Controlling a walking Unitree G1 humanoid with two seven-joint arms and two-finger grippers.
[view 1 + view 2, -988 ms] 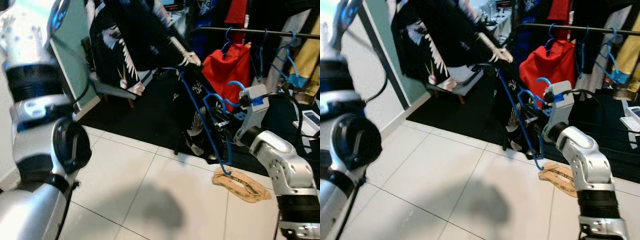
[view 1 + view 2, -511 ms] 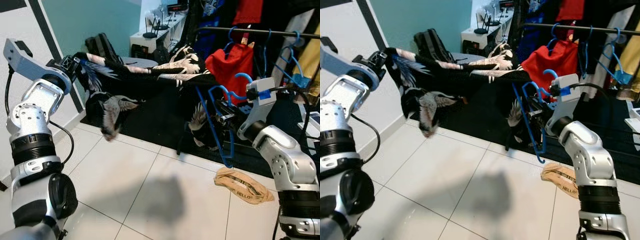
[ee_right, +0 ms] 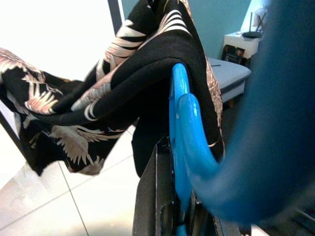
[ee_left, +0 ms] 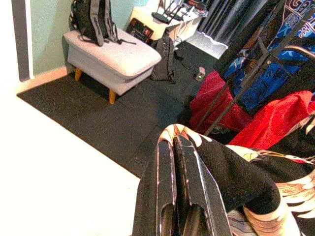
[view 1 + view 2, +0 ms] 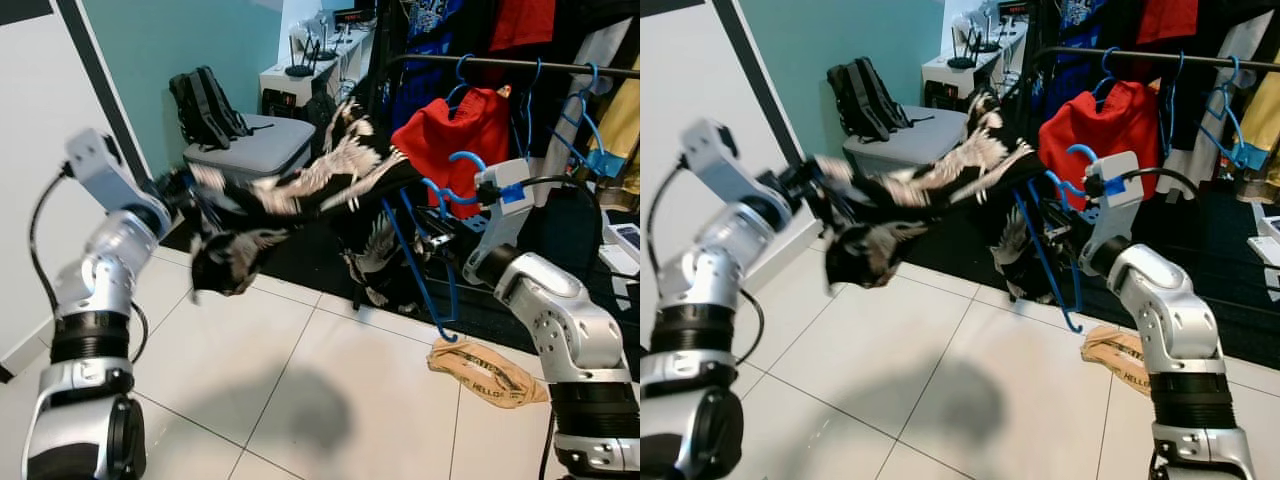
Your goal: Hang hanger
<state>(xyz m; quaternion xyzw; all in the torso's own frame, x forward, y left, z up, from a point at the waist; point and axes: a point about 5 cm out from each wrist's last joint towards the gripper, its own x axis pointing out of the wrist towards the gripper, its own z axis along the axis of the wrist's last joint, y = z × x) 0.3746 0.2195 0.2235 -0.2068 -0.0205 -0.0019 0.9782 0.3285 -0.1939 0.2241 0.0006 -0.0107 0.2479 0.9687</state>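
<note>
My right gripper (image 5: 437, 240) is shut on a blue plastic hanger (image 3: 184, 132), whose hook (image 5: 455, 162) curls up beside my wrist. A black shirt with white crane print (image 5: 300, 190) hangs from one hanger shoulder and stretches left to my left gripper (image 5: 180, 190). That gripper (image 4: 173, 145) is shut on a fold of the shirt (image 4: 236, 172), with the loose cloth sagging below it. Behind stands a black clothes rail (image 5: 520, 65) carrying a red garment (image 5: 455, 125) and several blue hangers.
A grey ottoman (image 5: 245, 150) with a black backpack (image 5: 205, 105) on it stands at the back left on a black mat. A crumpled brown paper bag (image 5: 485, 370) lies on the white tiles below my right arm. More clothes crowd the rail's right end.
My left arm has come down from high and close to a lower reach on the left, pulling the shirt out sideways. The right gripper and hanger have barely moved.
</note>
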